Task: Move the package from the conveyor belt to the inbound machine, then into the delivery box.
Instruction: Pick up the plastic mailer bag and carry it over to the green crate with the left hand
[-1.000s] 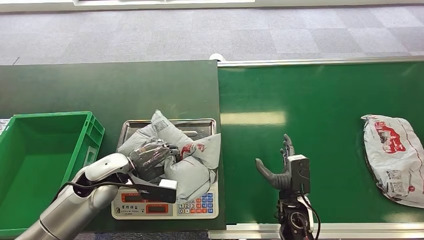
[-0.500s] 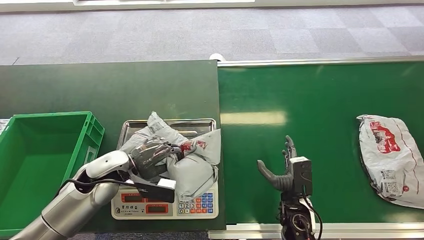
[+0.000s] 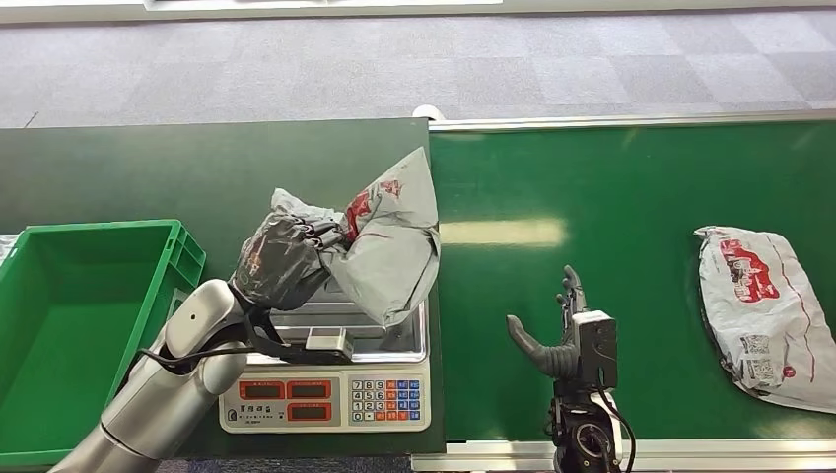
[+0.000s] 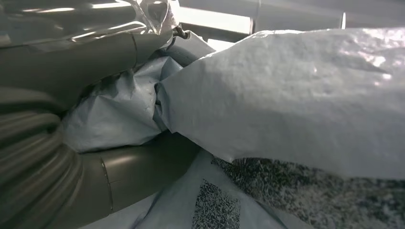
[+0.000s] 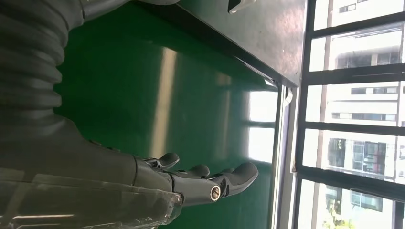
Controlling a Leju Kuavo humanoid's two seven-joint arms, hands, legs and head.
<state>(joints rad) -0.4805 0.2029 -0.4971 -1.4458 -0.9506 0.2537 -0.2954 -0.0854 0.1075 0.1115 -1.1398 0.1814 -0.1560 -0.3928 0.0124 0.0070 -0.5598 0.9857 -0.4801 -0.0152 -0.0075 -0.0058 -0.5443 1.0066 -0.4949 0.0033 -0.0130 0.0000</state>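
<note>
Left arm (image 3: 168,389): I see it reaching up from the lower left, bent at the elbow, silver forearm angled toward centre. Left hand (image 3: 281,261): raised, dark fingers curled and clamped around the grey package (image 3: 389,246), which it holds aloft; in the left wrist view the thick grey thumb (image 4: 138,167) presses against the crumpled wrapping. Right hand (image 3: 557,330): upright, holding nothing, thumb spread away from straight fingers (image 5: 210,179).

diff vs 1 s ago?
Left hand, already gripping the grey package, lifted it off the scale pan. The second package drifted slightly left on the conveyor belt. Right hand stayed open; green crate unmoved.
</note>
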